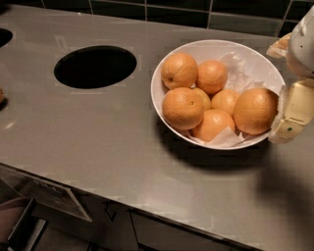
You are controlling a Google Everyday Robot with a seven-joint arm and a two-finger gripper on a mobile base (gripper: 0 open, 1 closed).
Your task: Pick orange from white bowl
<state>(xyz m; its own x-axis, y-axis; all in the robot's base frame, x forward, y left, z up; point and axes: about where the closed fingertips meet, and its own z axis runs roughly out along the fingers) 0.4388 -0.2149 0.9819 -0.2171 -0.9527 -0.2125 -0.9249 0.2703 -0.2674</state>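
**Bowl right of centre, gripper at its right rim**

The bowl point(153, 93) stands on the surface point(73, 142), right of centre. A hole point(95, 66) opens in the surface to the bowl's left and slightly further back. A second hole point(4, 37) sits at the far left edge. Behind the surface runs a wall point(147, 9). Paper lining point(236, 68) lies in the bowl, bare at the back right. The orange point(255, 111) rests on it against the right front wall. Six other oranges point(183, 108) fill the left, back and middle. The gripper point(293, 105) is just right of the orange, beside the rim.
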